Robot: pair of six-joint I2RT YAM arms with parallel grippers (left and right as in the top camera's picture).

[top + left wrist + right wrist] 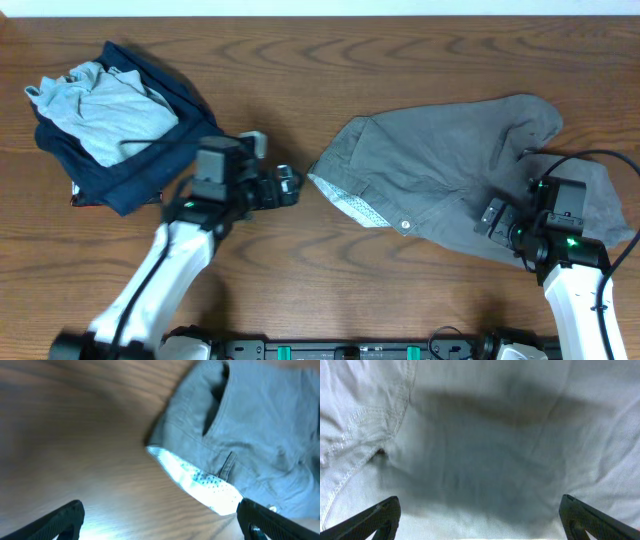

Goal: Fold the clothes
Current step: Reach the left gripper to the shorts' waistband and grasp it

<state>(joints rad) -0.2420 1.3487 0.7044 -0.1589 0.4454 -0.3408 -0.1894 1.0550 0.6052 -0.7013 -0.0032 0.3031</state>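
right claw [497, 218] over shorts [440, 165], wood table [330, 70]

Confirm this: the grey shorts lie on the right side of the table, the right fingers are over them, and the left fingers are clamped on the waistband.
Wrong on the left fingers: the left wrist view shows them wide open over bare table, short of the waistband, holding nothing. The shorts do lie on the right, with the right fingers over them.
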